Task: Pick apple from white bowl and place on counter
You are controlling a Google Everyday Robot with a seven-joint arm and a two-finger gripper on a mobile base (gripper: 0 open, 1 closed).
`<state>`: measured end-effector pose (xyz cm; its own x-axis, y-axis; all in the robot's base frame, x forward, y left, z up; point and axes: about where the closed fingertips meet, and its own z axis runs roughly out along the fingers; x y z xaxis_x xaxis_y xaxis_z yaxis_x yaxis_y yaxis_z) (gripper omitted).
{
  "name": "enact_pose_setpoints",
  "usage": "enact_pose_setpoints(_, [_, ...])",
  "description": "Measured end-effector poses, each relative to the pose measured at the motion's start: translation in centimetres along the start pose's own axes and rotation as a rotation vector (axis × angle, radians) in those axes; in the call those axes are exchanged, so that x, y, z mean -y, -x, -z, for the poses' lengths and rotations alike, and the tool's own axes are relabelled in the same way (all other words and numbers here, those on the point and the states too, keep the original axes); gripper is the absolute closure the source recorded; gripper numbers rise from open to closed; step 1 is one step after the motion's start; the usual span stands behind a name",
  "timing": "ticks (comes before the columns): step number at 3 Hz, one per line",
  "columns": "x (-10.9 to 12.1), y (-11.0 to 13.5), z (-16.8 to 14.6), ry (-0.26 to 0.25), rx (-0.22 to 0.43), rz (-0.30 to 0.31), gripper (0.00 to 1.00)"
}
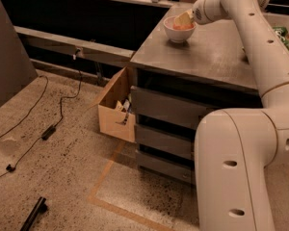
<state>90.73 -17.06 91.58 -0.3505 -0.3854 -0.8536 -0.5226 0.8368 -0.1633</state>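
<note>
The white bowl (177, 34) stands at the far left corner of the grey counter (207, 54). The pinkish-red and orange apple (179, 27) lies inside it, partly covered. My gripper (185, 19) reaches in from the right at the end of the white arm. It sits right over the bowl's rim, down at the apple. My arm's big white links fill the right side of the view and hide part of the counter.
A green and white snack bag (283, 34) lies at the counter's right edge. The cabinet's drawers (166, 110) face me. An open tan cardboard box (116, 108) sits on the floor at its left. Cables (50, 129) and a black bar (33, 214) lie on the floor.
</note>
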Motion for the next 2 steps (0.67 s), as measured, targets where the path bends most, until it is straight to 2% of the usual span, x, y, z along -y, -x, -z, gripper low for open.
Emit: enact_pose_setpoints(2, [-0.24,-0.80,-0.50,0.009,-0.030,0.003,0.35])
